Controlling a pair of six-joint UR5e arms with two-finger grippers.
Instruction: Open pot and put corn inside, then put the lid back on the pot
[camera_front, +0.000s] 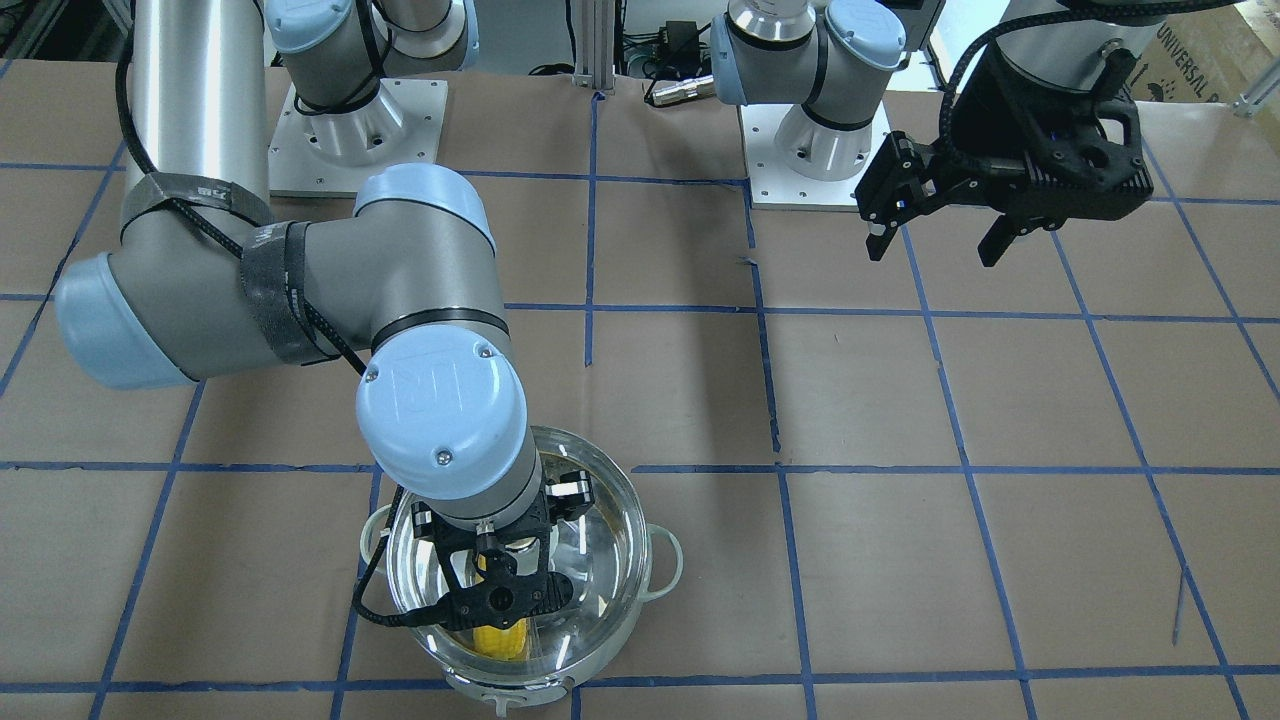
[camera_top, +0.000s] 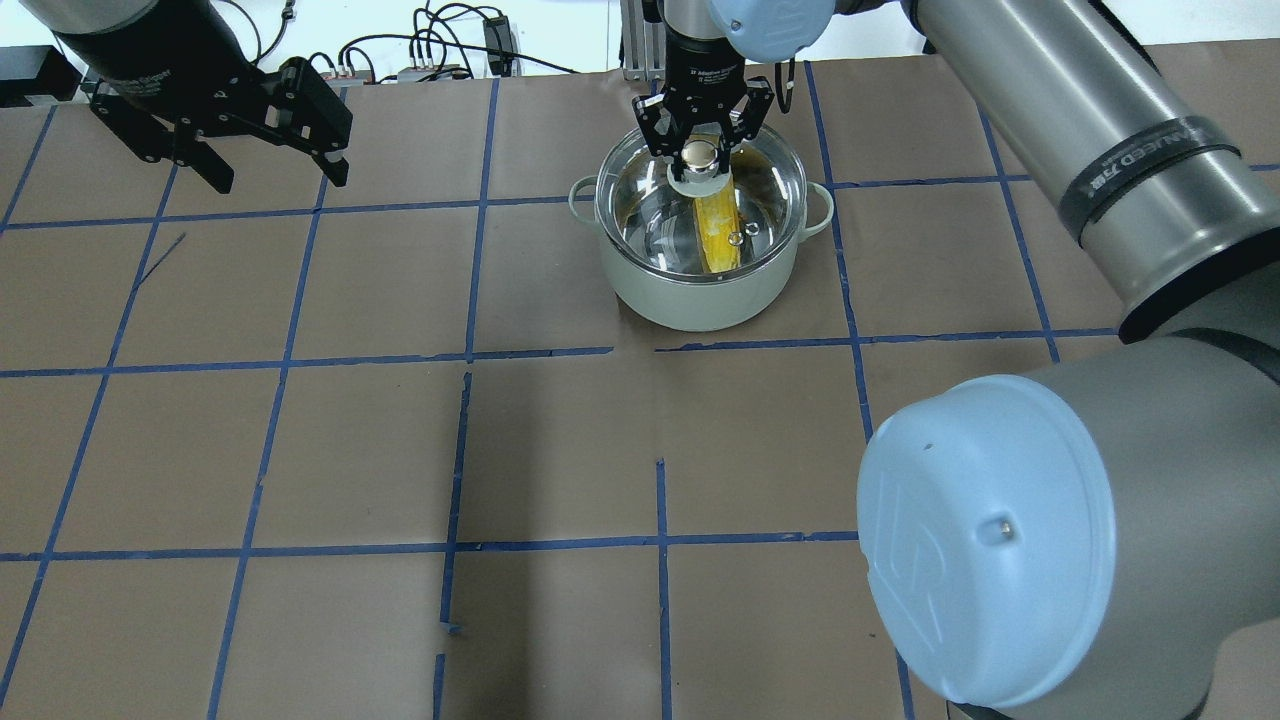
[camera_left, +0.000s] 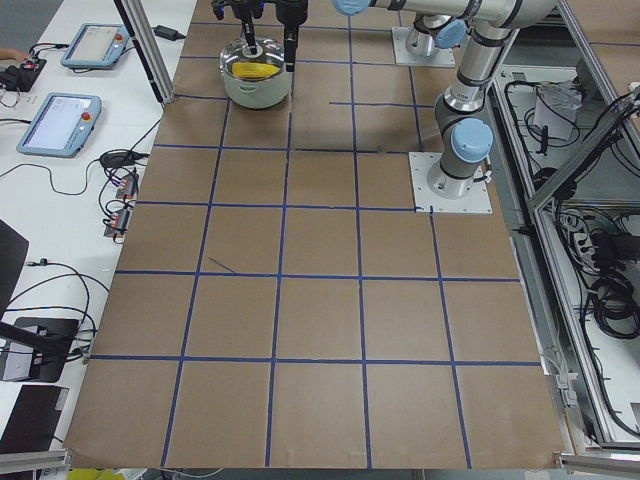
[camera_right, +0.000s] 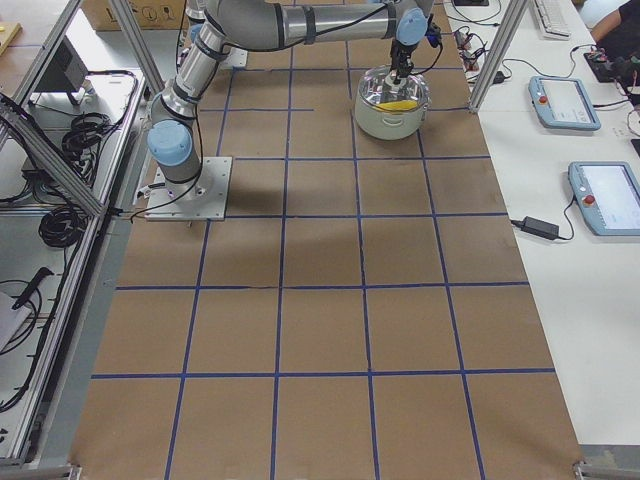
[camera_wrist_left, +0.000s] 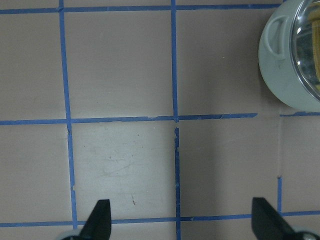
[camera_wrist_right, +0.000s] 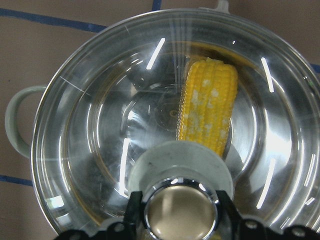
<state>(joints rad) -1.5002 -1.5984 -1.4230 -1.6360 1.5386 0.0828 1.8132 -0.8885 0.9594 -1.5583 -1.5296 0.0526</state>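
Observation:
The pot (camera_top: 690, 295), pale outside and shiny inside, stands at the far middle of the table; it also shows in the front view (camera_front: 668, 560) and the left wrist view (camera_wrist_left: 280, 75). The corn (camera_top: 722, 235) lies inside it, seen through the glass (camera_wrist_right: 210, 110). The clear lid (camera_top: 650, 210) covers the pot's mouth; I cannot tell whether it rests fully on the rim. My right gripper (camera_top: 700, 150) is straight above and opening around the lid's knob (camera_wrist_right: 180, 210). My left gripper (camera_top: 280, 182) is open and empty, held above the table well to the pot's left.
The table is brown paper with a blue tape grid. The two arm bases (camera_front: 360, 130) stand at the robot's edge. Tablets (camera_left: 58, 120) and cables lie on the white bench beyond the table's far edge.

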